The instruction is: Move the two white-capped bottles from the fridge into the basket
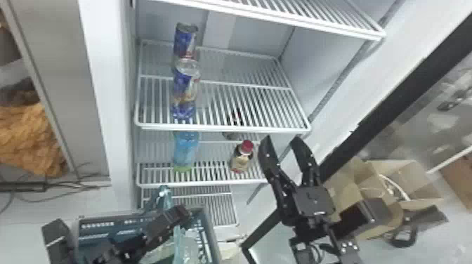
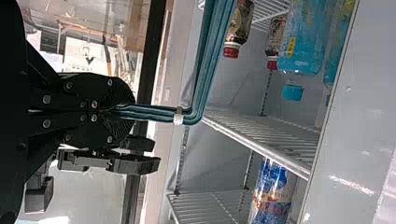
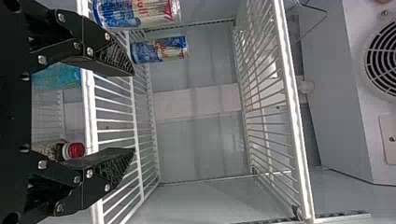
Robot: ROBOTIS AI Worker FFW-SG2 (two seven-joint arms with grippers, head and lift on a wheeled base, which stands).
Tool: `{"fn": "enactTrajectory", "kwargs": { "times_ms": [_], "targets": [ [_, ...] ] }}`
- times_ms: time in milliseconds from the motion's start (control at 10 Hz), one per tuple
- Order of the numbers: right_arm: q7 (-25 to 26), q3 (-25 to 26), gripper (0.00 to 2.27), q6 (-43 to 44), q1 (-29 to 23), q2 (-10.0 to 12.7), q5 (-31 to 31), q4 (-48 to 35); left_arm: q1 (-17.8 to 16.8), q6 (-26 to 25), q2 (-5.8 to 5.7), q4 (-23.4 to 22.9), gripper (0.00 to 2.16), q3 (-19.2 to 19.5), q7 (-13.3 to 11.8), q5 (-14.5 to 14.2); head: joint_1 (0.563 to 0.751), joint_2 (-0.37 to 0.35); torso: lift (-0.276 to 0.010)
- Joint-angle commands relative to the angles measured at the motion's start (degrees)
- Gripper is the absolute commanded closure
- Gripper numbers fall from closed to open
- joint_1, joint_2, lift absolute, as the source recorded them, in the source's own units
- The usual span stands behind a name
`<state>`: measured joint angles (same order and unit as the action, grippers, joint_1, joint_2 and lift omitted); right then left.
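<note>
The left pincer [image 1: 168, 221] was seen low in the head view, pressed together on the teal handle [image 2: 201, 70] of the basket [image 1: 117, 226]; the basket was held beneath and around that pincer, in front of the fridge [image 1: 217, 30]. Within the basket something pale and see-through could be made out, but it could not be told what it was. The right pincer [image 1: 282, 139] was held with its fingers spread wide apart, at the right side of the fridge opening. Just to the left of its nearer finger, a dark bottle [image 1: 242, 156] with a red cap and a white neck ring was seen standing on a shelf [image 1: 207, 183]; whether it was touched could not be told. Farther left of that pincer, on the same shelf, a blue bottle [image 1: 186, 151] was placed. A second red-capped bottle [image 2: 275, 42] and a second blue bottle [image 2: 332, 60] were shown by the left wrist view. Up and to the left of the right pincer, a front can [image 1: 186, 87] and a rear can [image 1: 185, 40] were lined up on the next shelf [image 1: 224, 128]. To its right, outside the fridge, a cardboard box [image 1: 409, 175] was seen.
</note>
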<state>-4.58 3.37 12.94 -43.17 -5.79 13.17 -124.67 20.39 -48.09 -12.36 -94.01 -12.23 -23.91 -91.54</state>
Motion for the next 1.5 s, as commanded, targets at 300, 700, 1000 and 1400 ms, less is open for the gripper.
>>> {"fn": "enactTrajectory", "kwargs": {
  "times_ms": [300,700,1000,1400],
  "targets": [
    [0.19,-0.17,0.52,0.00,0.00,-0.19,0.09,0.01,0.00,0.00,-0.03,0.00,1.18,-0.11,0.00,-0.09,0.695,-0.350,0.000],
    [0.63,-0.28,0.52,0.14,-0.28,-0.19,0.09,-0.41,0.00,-0.14,-0.03,0.00,1.19,-0.11,0.00,-0.21,0.695,-0.350,0.000],
    [0.98,-0.28,0.52,0.56,-0.42,-0.19,0.09,-0.69,0.14,-0.14,-0.03,0.00,1.18,0.00,-0.09,-0.09,0.695,-0.350,0.000],
    [1.24,-0.28,0.52,0.84,-0.56,-0.10,0.09,-0.98,0.28,-0.14,-0.03,0.00,1.18,-0.11,-0.09,-0.21,0.695,-0.350,0.000]
  ]
}}
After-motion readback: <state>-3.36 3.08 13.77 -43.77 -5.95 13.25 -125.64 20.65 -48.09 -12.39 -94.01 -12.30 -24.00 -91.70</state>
